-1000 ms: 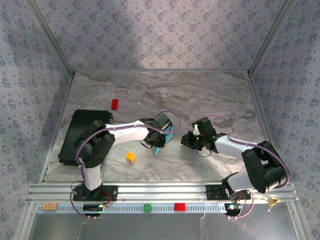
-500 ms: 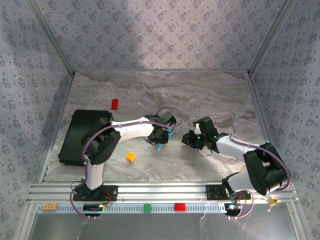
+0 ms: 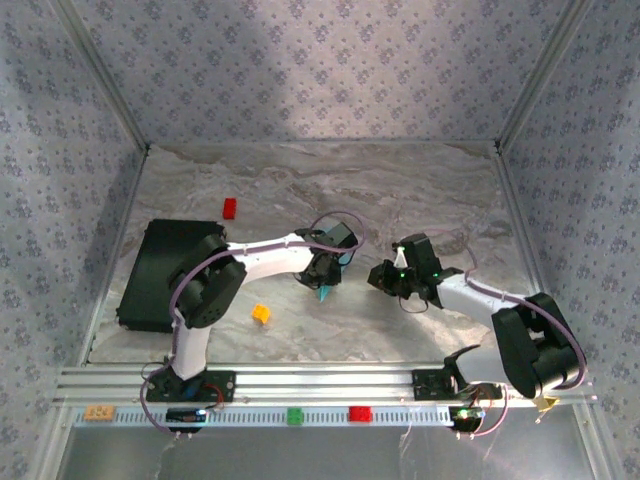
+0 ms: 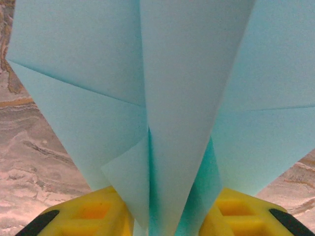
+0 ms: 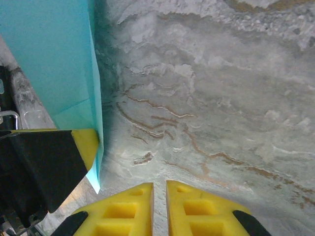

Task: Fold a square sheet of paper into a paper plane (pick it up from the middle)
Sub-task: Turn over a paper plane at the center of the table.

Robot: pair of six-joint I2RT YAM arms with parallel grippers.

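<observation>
1 paper plane [image 4: 172, 108] clamped in left tool [image 4: 165, 219], right tool [image 5: 159, 199] slightly open nearby

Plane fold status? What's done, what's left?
Done: the sheet is already creased into a pointed dart. The paper plane shows a centre fold and wing flaps.
In hand: it stands between the left gripper's fingers, above the table. The right gripper is slightly open and empty beside it.
Left: probably only setting it down.
</observation>
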